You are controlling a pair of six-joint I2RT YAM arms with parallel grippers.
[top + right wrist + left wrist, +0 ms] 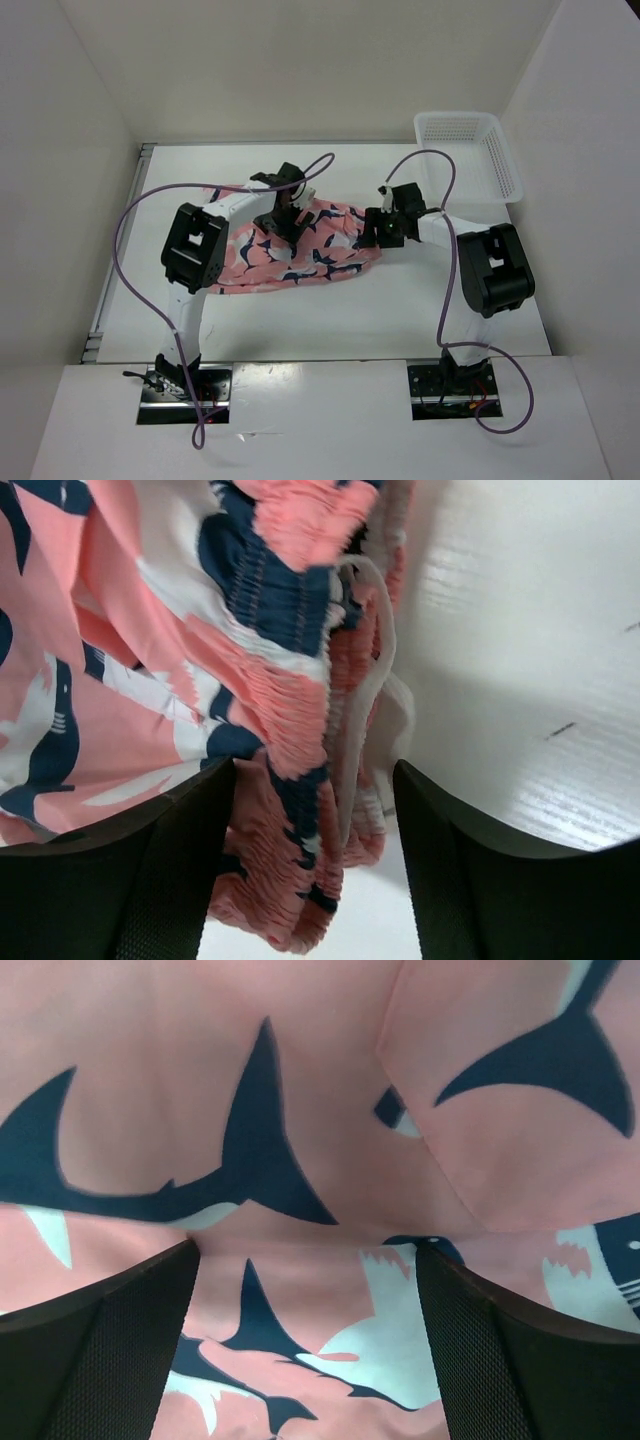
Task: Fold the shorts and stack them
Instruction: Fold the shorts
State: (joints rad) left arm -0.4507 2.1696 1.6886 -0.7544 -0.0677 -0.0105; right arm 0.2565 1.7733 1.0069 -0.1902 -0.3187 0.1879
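While both arms reach over the table [400,310], one pair of shorts [320,255] lies under and between the two sets of jaws. It is crumpled and loosely doubled over, not a neat fold.

Look: soft salmon-pink fabric with an all-over navy and white shark print. The gathered elastic waistband [290,720] has a white drawstring [385,650] looping out of it.

Count: 1 shorts, 1 basket, 2 arms, 2 purple cables.

Left gripper [305,1260]: jaws wide apart, nothing clamped. The fabric lies directly below the gap and runs under both fingers [120,1340]. An overlapping layer with a straight edge sits just ahead of the jaws.

Right gripper [315,775]: jaws apart. The bunched waistband end sits in the gap, up against one finger. Bare table and the drawstring show beside the other finger, so this is no pinch.

Around: the white mesh basket [500,170] stands well apart from the right jaws, beyond them at the far corner. It is not touching the shorts.

In the way: in the top view the left arm's wrist covers the middle of the shorts. A purple cable [125,230] arcs over each arm.
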